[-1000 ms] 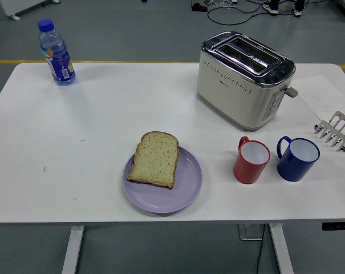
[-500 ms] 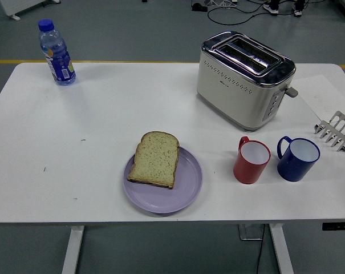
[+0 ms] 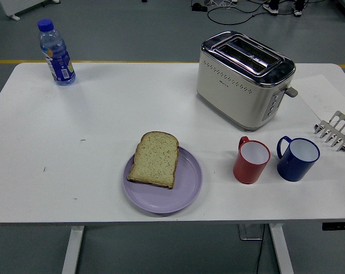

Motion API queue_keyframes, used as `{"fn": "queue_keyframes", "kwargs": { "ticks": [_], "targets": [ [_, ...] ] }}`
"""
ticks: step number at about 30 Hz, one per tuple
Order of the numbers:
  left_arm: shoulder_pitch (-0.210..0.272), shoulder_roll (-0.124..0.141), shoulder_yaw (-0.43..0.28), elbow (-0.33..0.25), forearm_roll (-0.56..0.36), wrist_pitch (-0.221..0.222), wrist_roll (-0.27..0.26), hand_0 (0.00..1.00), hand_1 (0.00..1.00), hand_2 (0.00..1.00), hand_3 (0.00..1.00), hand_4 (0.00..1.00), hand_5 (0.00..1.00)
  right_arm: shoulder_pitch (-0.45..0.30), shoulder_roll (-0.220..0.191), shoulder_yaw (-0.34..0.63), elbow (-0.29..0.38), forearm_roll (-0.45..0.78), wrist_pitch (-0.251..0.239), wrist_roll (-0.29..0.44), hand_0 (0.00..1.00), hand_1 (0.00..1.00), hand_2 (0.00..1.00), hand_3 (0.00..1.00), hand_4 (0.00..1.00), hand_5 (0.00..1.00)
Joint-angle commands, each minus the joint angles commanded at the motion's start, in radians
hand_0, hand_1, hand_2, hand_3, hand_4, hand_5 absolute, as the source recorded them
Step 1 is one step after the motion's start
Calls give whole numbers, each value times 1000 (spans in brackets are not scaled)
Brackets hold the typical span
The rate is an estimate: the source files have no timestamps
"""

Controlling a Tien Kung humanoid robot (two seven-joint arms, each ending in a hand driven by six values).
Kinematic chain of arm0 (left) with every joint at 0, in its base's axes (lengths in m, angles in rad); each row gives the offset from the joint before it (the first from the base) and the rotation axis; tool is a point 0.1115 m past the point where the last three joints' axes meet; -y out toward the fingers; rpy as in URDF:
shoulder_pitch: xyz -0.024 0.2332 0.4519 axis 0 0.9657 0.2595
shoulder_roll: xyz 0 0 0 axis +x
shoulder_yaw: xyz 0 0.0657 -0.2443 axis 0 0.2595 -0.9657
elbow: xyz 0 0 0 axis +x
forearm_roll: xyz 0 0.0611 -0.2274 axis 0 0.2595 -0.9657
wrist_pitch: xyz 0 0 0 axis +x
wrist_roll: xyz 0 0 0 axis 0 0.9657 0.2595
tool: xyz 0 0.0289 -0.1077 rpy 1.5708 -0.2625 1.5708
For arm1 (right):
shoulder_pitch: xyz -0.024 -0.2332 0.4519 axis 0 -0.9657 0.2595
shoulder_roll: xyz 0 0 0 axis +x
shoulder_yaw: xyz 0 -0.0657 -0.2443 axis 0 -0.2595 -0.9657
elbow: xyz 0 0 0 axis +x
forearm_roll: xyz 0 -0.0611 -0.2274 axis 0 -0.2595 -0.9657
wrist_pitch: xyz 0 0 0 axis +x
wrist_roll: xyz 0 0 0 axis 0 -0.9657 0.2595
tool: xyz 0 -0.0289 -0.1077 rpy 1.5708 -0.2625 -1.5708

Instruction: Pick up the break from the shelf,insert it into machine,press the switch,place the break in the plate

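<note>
Now the bread slice (image 3: 155, 159) lies on the purple plate (image 3: 186, 191), toaster (image 3: 244, 79) behind.

A white worktop (image 3: 104, 114) is standing on grey floor (image 3: 132, 34); a yellow line (image 3: 104, 61) and black cables (image 3: 229, 7) are lying behind.

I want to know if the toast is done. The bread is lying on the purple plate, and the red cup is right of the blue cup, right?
Not quite. The slice of bread does lie on the purple plate, but the red cup stands left of the blue cup, not right of it. The head view shows them side by side in front of the toaster.
</note>
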Motion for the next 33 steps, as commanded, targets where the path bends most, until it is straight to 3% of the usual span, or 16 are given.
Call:
{"fn": "queue_keyframes", "kwargs": {
  "ticks": [33],
  "targets": [
    [-1, 0, 17, 0, -53, 12, -4, 655, 612, 697, 688, 491, 998, 0, 10, -12, -10, 38, -21, 7, 661, 608, 647, 590, 453, 217]
  ]
}}
